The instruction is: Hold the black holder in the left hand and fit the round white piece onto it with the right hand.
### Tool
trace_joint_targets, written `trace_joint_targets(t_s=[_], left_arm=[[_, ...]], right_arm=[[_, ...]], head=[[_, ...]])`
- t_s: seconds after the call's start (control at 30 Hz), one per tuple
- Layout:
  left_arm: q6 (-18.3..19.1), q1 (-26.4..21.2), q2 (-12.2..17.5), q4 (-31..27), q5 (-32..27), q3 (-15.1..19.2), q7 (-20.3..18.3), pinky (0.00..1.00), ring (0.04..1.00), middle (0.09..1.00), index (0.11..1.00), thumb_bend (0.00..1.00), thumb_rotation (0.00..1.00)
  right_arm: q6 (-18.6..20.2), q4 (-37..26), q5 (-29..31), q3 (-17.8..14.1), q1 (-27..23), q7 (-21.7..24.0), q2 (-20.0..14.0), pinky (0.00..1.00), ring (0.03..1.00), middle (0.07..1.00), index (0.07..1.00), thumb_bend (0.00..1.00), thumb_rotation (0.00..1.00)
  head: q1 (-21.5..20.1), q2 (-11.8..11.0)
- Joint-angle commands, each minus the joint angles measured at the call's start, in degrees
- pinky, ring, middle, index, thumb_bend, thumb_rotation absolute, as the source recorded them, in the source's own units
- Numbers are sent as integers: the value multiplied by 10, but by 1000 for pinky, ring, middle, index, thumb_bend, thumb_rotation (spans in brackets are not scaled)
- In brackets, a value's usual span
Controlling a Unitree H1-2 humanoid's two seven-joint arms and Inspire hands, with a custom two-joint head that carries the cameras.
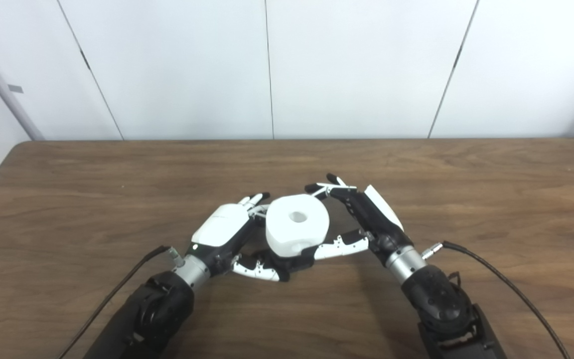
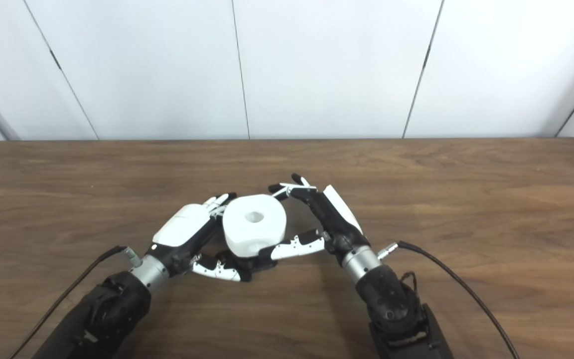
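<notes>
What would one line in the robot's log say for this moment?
left robot hand: on black holder | right robot hand: on round white piece | piece: atop holder | table: wooden

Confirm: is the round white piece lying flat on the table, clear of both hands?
No: the round white piece sits raised between the left hand and right hand.

Robot hand left (image 2: 187, 227) grips black holder and right (image 2: 319, 214) grips round white piece (image 2: 254, 224)

Matt wood-grain table (image 1: 117, 189), smooth white plastic round piece (image 1: 297, 224), glossy white-shelled left robot hand (image 1: 227, 227)
</notes>
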Motion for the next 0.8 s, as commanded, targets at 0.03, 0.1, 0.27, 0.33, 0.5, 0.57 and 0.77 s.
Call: trace_joint_targets(t_s=[0.03, 0.1, 0.27, 0.33, 0.5, 0.57, 0.77], left_arm=[[1, -3, -2, -18, 6, -5, -9, 1000, 1000, 883, 483, 524, 55], [2, -3, -2, -21, 8, -5, -10, 1000, 1000, 882, 483, 524, 56], [-2, -4, -3, -21, 11, -6, -6, 1000, 1000, 877, 482, 525, 56], [-4, -5, -3, -19, 11, -7, -6, 1000, 1000, 877, 483, 524, 56], [2, -7, -5, -23, 9, -6, -11, 1000, 1000, 880, 482, 525, 56], [3, -7, -5, -24, 11, -6, -11, 1000, 1000, 878, 482, 524, 55], [9, -7, -6, -30, 11, -4, -16, 1000, 1000, 878, 482, 525, 55]], right_arm=[[-35, -9, 0, -5, -25, -10, 0, 1000, 1000, 808, 484, 517, 137], [-35, -7, -3, -5, -25, -10, -1, 1000, 1000, 806, 484, 517, 137], [-38, -4, -5, -4, -24, -6, -6, 1000, 1000, 804, 484, 517, 137], [-42, -3, -8, -3, -23, -6, -9, 1000, 1000, 803, 484, 517, 137], [-38, -8, -10, -1, -20, -3, -15, 1000, 999, 802, 484, 517, 136], [-37, -10, -9, -1, -18, 0, -18, 1000, 1000, 802, 484, 517, 136], [-34, -20, -8, 2, -8, 8, -24, 1000, 998, 797, 484, 517, 134]], head=[[3, 3], [4, 4], [4, 8], [4, 10], [7, 12], [8, 14], [7, 18]])
